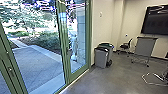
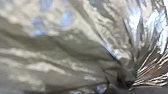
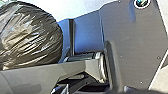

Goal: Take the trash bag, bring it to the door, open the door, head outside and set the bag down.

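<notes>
The green-framed glass door (image 1: 64, 42) stands at the left of the head view, with a handle on its frame at the far left; paved ground (image 1: 40, 67) lies beyond. In the left wrist view the dark, shiny trash bag (image 2: 75, 50) is large and close, its plastic gathered into tight folds at my left gripper (image 2: 128, 85), which is shut on it. The right wrist view has the rounded, creased side of the bag (image 3: 32, 37) beside the robot's own body parts. How my right gripper stands, I cannot tell.
Grey bins (image 1: 101, 57) stand against the wall just right of the door frame. Farther right are a black chair (image 1: 126, 46), a wheeled grey stand (image 1: 145, 46) and a wall screen (image 1: 156, 20). Metal chair legs (image 1: 152, 82) reach in at the right edge. Plants grow outside.
</notes>
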